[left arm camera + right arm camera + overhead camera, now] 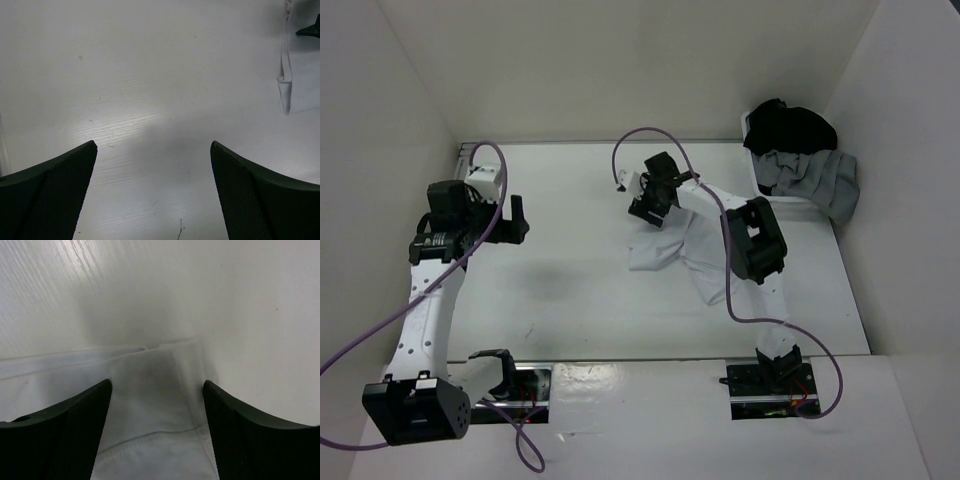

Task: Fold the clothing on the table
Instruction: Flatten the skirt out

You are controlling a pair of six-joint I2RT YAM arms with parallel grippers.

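The white clothing (672, 250) lies crumpled right of the middle of the table (570, 300). My right gripper (646, 208) is low over its far left corner. In the right wrist view that gripper (156, 382) stands open, its fingers (75, 430) either side of a folded, hemmed corner of the clothing (150, 405) that lies flat between them. My left gripper (515, 215) hovers over bare table to the left, open (153, 144) with nothing between its jaws. An edge of the clothing (300, 75) shows at the top right of the left wrist view.
A black garment (790, 125) and a grey garment (825, 180) are heaped at the back right corner. White walls enclose the table on three sides. Purple cables (650, 135) loop from both arms.
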